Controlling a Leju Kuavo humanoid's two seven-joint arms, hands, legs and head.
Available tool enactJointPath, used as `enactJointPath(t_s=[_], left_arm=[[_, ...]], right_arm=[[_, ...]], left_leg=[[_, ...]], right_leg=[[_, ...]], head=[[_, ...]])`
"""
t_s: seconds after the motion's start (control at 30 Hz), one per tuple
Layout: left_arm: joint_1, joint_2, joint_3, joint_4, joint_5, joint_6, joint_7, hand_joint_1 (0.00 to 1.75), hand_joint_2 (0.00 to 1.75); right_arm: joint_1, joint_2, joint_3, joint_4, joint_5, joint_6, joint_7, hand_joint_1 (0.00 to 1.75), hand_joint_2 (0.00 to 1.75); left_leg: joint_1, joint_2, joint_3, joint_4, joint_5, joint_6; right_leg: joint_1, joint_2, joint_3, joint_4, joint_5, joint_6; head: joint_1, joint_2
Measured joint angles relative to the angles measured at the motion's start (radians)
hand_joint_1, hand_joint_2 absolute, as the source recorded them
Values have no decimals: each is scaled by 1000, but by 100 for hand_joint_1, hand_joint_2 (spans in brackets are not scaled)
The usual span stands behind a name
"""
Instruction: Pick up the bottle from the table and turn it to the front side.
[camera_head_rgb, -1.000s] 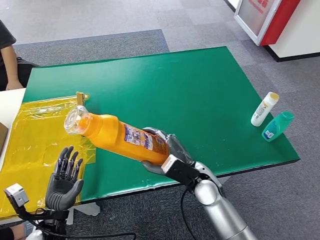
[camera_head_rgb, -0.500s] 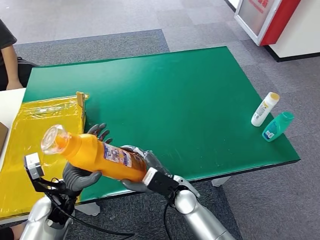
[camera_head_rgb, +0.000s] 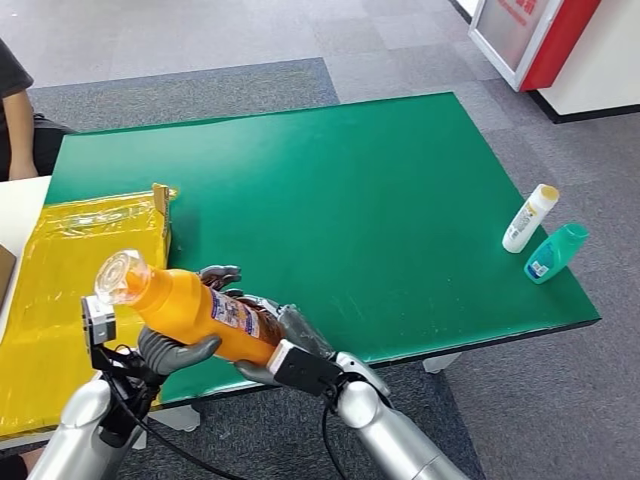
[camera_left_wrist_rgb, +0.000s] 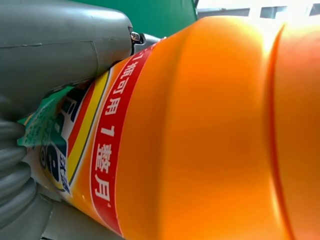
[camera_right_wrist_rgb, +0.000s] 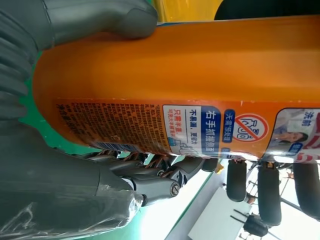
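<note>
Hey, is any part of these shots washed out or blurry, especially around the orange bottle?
Left wrist view: glare whitens the orange bottle near the picture's upper right, and its shoulder is soft. Right wrist view: bright background beyond the right hand, label sharp. Head view: evenly lit.

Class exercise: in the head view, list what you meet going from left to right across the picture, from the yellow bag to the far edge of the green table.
Yellow bag → left hand → orange bottle → right hand → white bottle → teal bottle.
</note>
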Motion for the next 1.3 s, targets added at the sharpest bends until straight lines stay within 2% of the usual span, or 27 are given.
enactJointPath(t_s=[0.23, 0.27, 0.37, 0.4, 0.5, 0.6, 0.67, 0.8, 0.93, 1.17, 1.23, 1.3], left_arm=[[-4, 5, -15, -5, -52, 56, 8, 175, 175], [-4, 4, -17, -9, -65, 68, 11, 175, 175], [-1, -1, -23, -30, -110, 107, 27, 175, 175], [0, -2, -25, -39, -130, 122, 33, 175, 175], [1, -3, -28, -71, -254, 195, 62, 175, 175], [-8, 5, -25, -116, -477, 291, 140, 175, 175], [-20, 18, -19, -141, -555, 310, 183, 175, 175], [-43, 47, -10, -174, -653, 319, 237, 175, 175], [-83, 116, -4, -179, -768, 311, 303, 175, 175], [-124, 195, 2, -179, -824, 288, 334, 175, 175], [-142, 232, -5, -175, -879, 255, 355, 175, 175], [-166, 292, -16, -157, -928, 198, 357, 175, 175]], right_arm=[[1, 0, 0, 15, 5, -9, 6, 175, 175], [2, 0, -1, 15, 7, -11, 8, 140, 175], [5, 0, -5, 15, 19, -16, 14, 9, 175], [6, 0, -6, 15, 22, -17, 16, 0, 175], [14, 0, -15, 10, 30, -24, 30, 0, 175], [33, -1, -49, -25, 30, -29, 55, 0, 175], [43, -4, -80, -55, 28, -23, 68, 0, 175], [60, -8, -127, -100, 28, -18, 76, 0, 175], [81, -15, -174, -135, 23, -24, 78, 0, 175], [99, -23, -216, -166, 20, -24, 77, 0, 175], [103, -24, -226, -172, 16, -23, 74, 0, 175], [109, -26, -240, -178, 10, -18, 66, 0, 175]], left_leg=[[0, 0, 0, 0, 0, 0], [0, 0, 0, 0, 0, 0], [0, 0, 0, 0, 0, 0], [0, 0, 0, 0, 0, 0], [0, 0, 0, 0, 0, 0], [0, 0, 0, 0, 0, 0], [0, 0, 0, 0, 0, 0], [0, 0, 0, 0, 0, 0], [0, 0, 0, 0, 1, -1], [0, 1, 0, 0, 1, -1], [0, 1, 0, 0, 1, -1], [0, 2, 0, 0, 1, -1]], right_leg=[[0, 0, 0, 0, 0, 0], [0, 0, 0, 0, 0, 0], [0, 0, 0, 0, 0, 0], [0, 0, 0, 0, 0, 0], [0, 0, 0, 0, 0, 0], [0, 0, 0, 0, 0, 0], [0, 0, 0, 0, 0, 0], [0, 0, 0, 0, 0, 0], [1, 0, -1, 0, 0, -1], [1, 1, -1, 0, 1, -1], [1, 1, -1, 0, 1, -1], [1, 2, -2, 0, 1, -1]], head=[[0, 0], [0, 0], [0, 0], [0, 0], [0, 0], [0, 0], [0, 0], [0, 0], [0, 0], [0, 0], [0, 0], [0, 0]])
